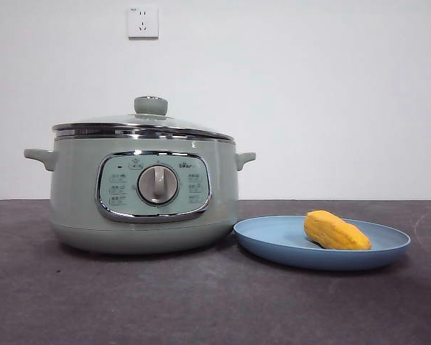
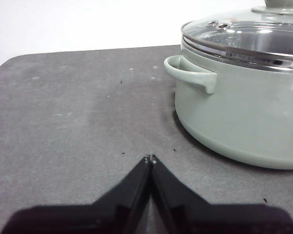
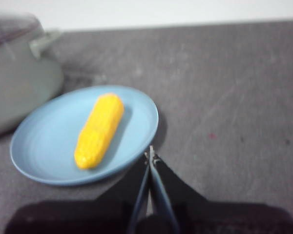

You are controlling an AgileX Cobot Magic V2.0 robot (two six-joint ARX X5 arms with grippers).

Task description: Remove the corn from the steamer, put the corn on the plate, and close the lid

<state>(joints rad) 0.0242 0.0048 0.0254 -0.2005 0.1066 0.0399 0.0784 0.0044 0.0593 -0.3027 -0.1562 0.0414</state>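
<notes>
The steamer (image 1: 144, 194) is sitting on the counter (image 1: 201, 302) with the lid (image 1: 144, 126) on, beside the plate (image 1: 273, 244) where the corn (image 1: 335, 231) is lying lengthwise, while only wrist views are showing the clenched, empty left claw (image 2: 150, 158) and right claw (image 3: 150, 155), the latter just beside the plate's rim.

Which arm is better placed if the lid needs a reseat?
Left, probably. Its tool sits shut beside the steamer, with the lid on top. The right tool, shut, is by the plate holding the corn.

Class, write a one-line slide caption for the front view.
Yellow-orange corn cob lying on light-blue plate beside lidded sage-green steamer.
</notes>
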